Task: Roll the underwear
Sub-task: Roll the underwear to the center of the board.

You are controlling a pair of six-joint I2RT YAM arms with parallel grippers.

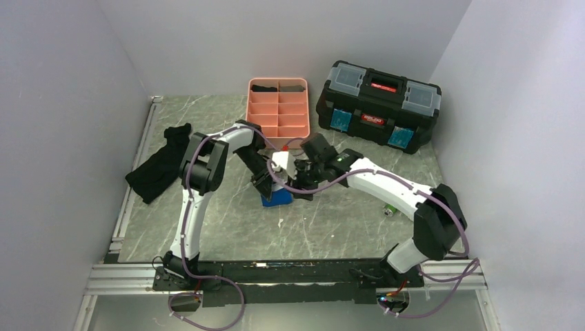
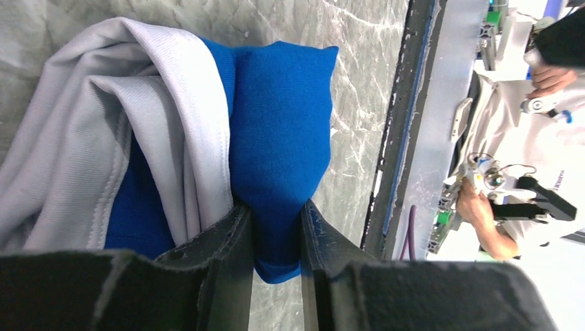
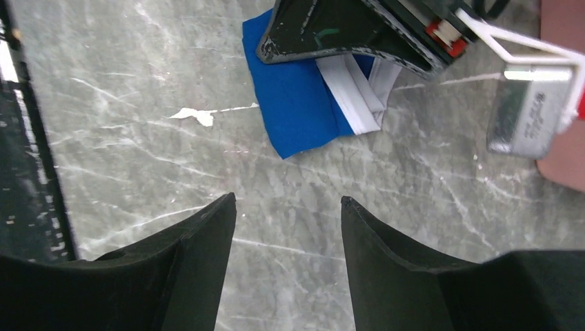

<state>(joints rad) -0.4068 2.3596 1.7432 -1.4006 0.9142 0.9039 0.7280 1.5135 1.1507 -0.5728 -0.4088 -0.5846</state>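
The underwear (image 1: 278,196) is a bright-blue folded bundle with a white waistband, lying mid-table. In the left wrist view its blue fold (image 2: 279,138) fills the frame beside the white band. My left gripper (image 2: 276,210) is shut on that blue fold, pinched between both fingers. It shows in the top view (image 1: 265,183) right over the garment. My right gripper (image 3: 288,200) is open and empty above bare table, just short of the underwear (image 3: 296,103); it shows in the top view (image 1: 301,186) to the garment's right.
A pink divided tray (image 1: 278,110) with dark rolls in its far cells stands behind. A black toolbox (image 1: 378,103) sits at the back right. A black garment (image 1: 160,165) lies at the left. A small green object (image 1: 390,210) lies right of centre.
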